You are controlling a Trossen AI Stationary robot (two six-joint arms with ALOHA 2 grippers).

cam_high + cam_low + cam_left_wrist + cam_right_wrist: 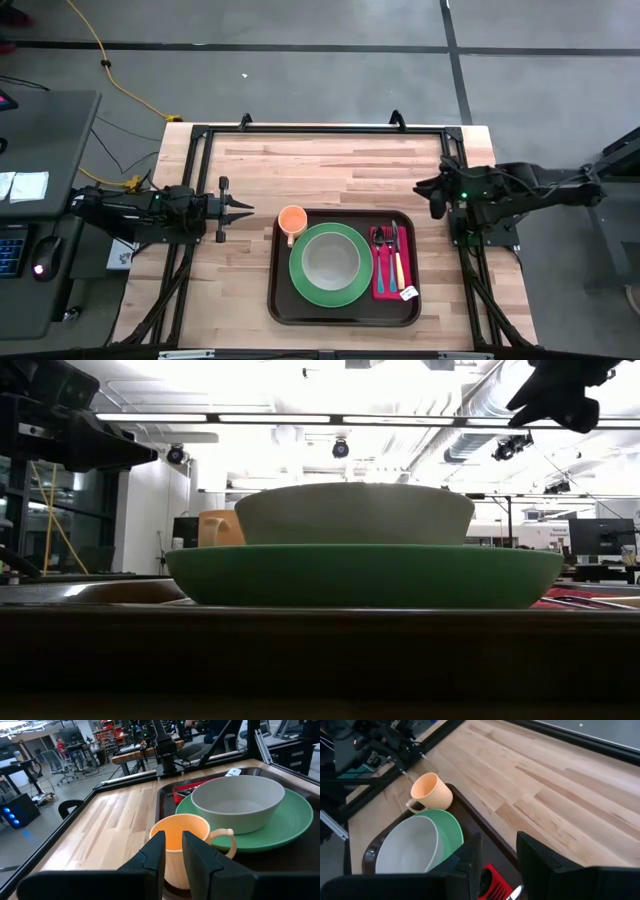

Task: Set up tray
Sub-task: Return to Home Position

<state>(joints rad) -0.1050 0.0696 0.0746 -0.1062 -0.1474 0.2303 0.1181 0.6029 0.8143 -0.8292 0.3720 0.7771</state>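
The dark brown tray [283,300] lies on the wooden table near its front edge. On the tray stands a green plate [300,280], and a grey bowl [331,258] rests on the plate. An orange cup [292,220] stands upright in the tray's far left corner. A red napkin [383,285] with cutlery [398,262] lies along the tray's right side. My left gripper [245,208] hangs level just left of the cup [175,835], open by a narrow gap and holding nothing. My right gripper [430,190] is raised off the tray's far right corner, open and slanting down over the tray [485,832].
A black frame [320,128] runs along the table's far edge and down both sides. Bare wood [330,165] lies between the tray and the far edge. A desk with a keyboard and mouse [45,255] stands off the table's left side.
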